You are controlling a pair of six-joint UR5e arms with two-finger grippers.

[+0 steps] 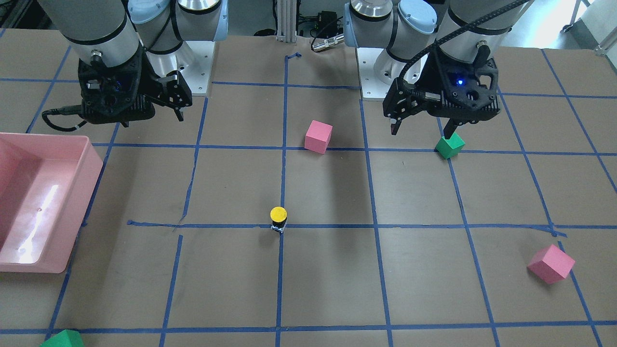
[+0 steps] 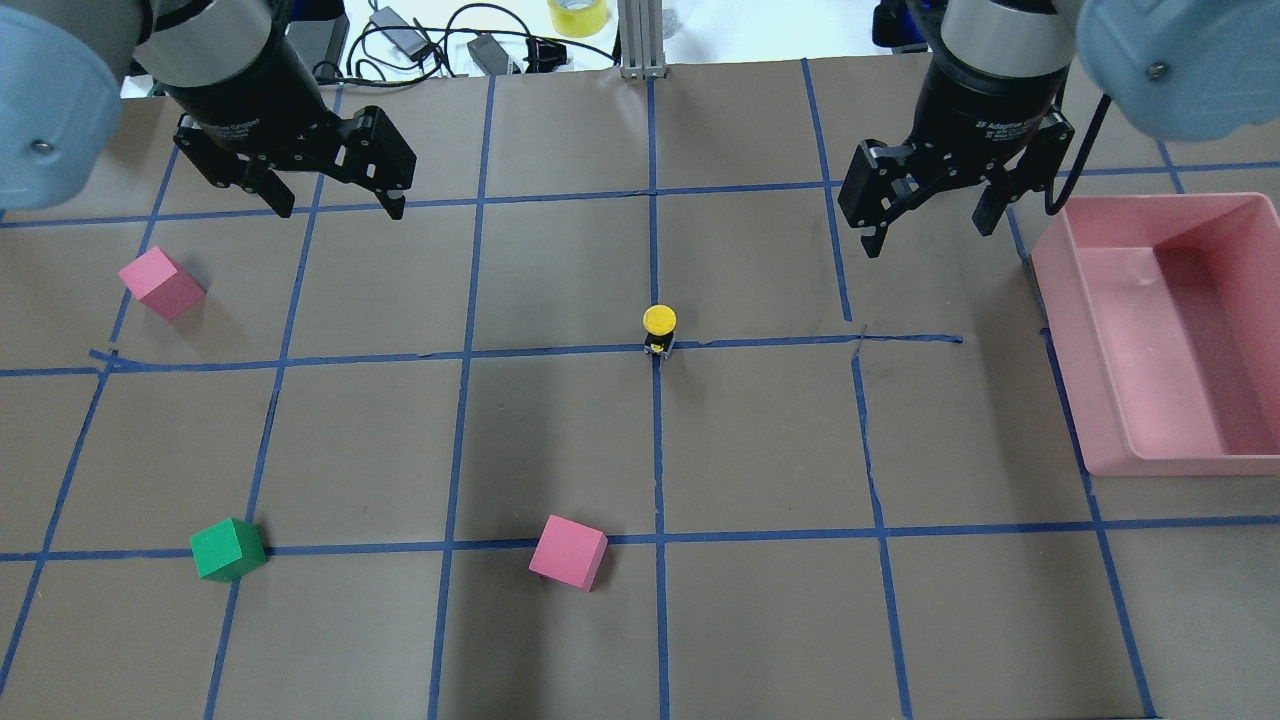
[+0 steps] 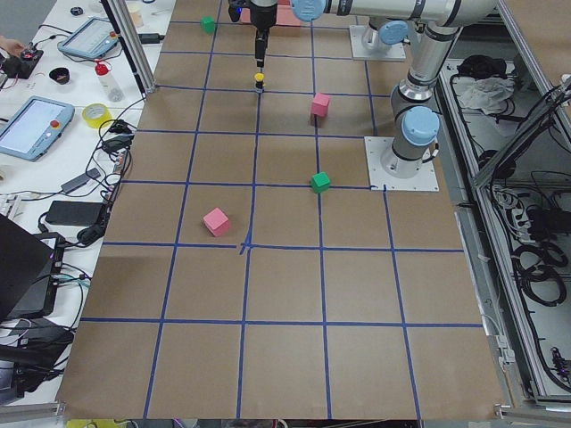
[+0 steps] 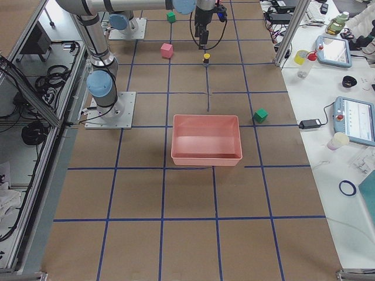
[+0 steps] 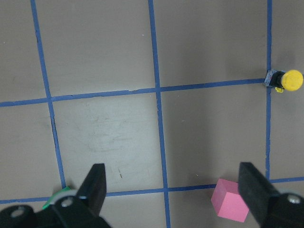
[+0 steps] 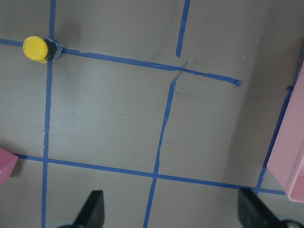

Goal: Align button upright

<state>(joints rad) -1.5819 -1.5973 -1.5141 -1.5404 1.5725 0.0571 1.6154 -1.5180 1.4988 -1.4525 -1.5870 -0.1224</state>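
Brown gridded table point(image 2: 760, 450); the button point(image 2: 659, 325) stands upright at centre, left end effector point(image 2: 340, 210) and right end effector point(image 2: 928, 238) both hovering apart, empty

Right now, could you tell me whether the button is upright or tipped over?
Upright: the button stands on its grey base, black body vertical, with the yellow cap on top facing up.

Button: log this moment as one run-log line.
button: upright, cap up, on tape crossing | left gripper: jaws open, empty | right gripper: jaws open, empty | task: appears done
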